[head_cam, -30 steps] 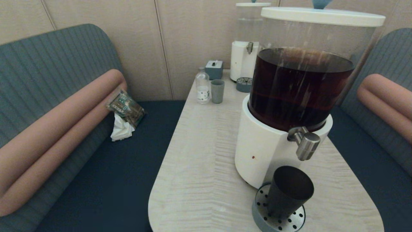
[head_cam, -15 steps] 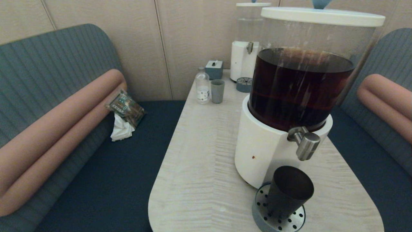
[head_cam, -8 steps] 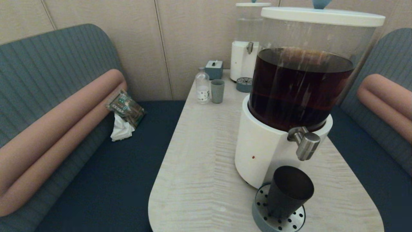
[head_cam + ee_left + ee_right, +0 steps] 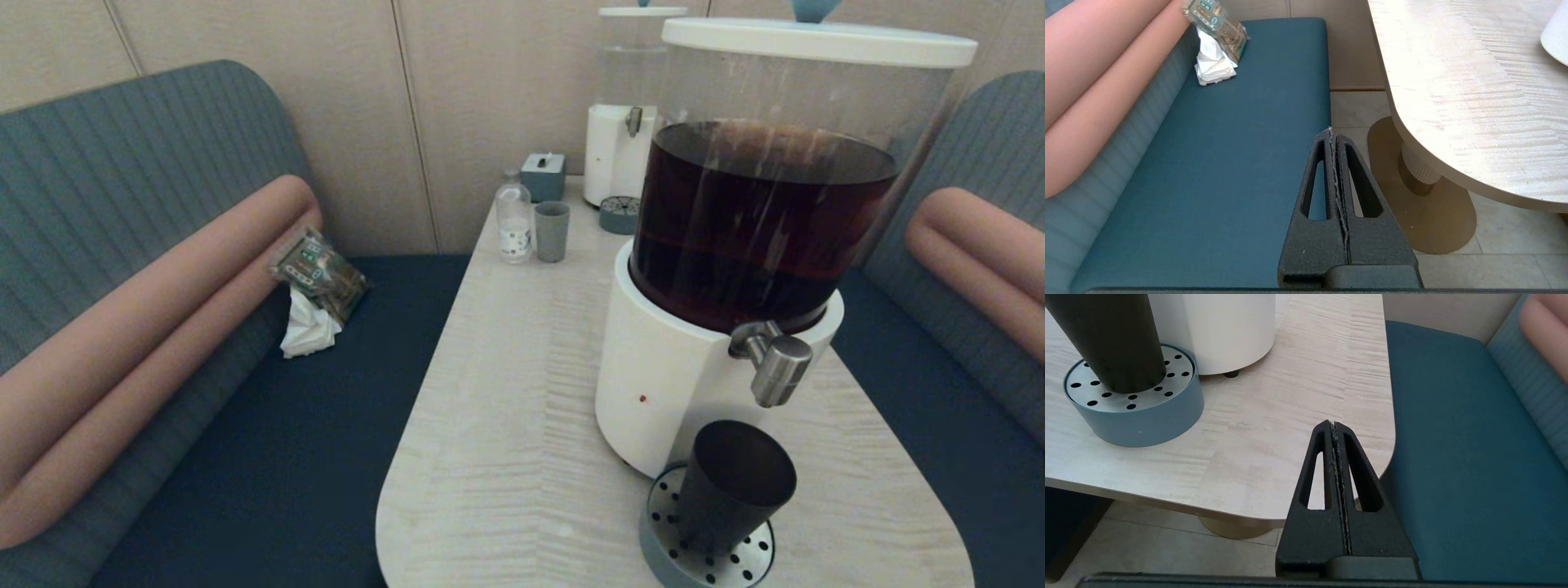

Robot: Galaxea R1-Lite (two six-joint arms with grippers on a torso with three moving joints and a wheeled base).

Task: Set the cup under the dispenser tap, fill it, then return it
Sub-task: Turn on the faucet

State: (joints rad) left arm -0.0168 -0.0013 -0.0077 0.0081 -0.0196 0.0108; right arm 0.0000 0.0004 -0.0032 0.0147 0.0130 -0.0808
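Comparing this moment with the head views of the last two seconds, nothing is found to have shifted: the cup (image 4: 733, 488) is seen on the same spot, the dark liquid in the dispenser (image 4: 739, 245) is at the same level, and no arm is seen in the head view at all.

The cup is stood upright on the perforated drip tray (image 4: 663, 523), just in front of the dispenser's white base and directly below the dispenser tap (image 4: 772, 362). No stream is seen falling from the tap, and how full the cup is cannot be told, its inside being dark.

The right hand (image 4: 1336, 428) is held low off the near edge of the tabletop (image 4: 506, 408), its fingers pressed together with nothing between them; from it, the cup and tray are found ahead and off to the side, well apart, with bare tabletop between. The left hand (image 4: 1332, 134) is likewise closed and empty, parked over the bench seat (image 4: 1220, 163) beside the tabletop, far from the cup.

From this stillness it is judged that either no step has been begun or the arms are parked after one. With the cup placed under the tap already, the filling is judged to be the step outstanding, for which the tap's knob would have to be reached by a hand raised from below the tabletop edge.
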